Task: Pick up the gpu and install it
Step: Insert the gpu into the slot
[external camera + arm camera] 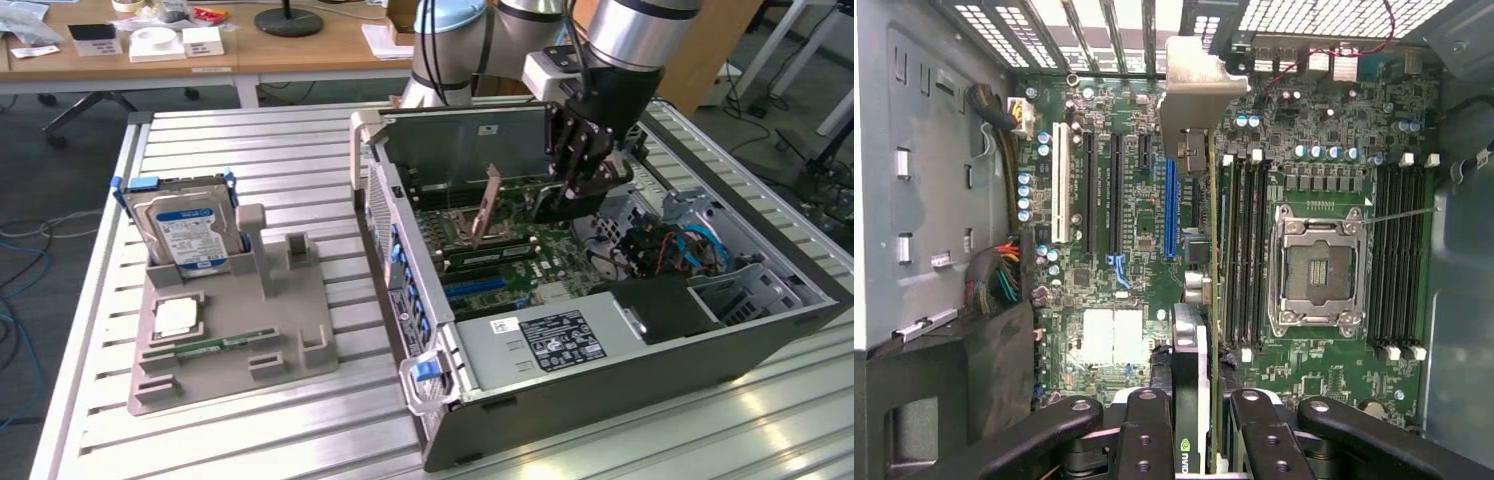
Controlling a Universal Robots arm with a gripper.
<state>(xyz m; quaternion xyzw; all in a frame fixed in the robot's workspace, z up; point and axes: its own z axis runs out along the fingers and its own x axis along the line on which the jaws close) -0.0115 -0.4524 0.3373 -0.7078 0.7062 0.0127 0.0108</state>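
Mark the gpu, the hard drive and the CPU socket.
gpu (1192, 95), wrist view, on its silver end bracket.
hard drive (187, 232), exterior view, on its blue label.
CPU socket (1319, 268), wrist view, on the socket's dark middle.

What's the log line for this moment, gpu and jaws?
gripper: jaws shut on gpu | gpu: edge-down over motherboard inside open computer case | blue expansion slot: empty | gpu: not yet seated
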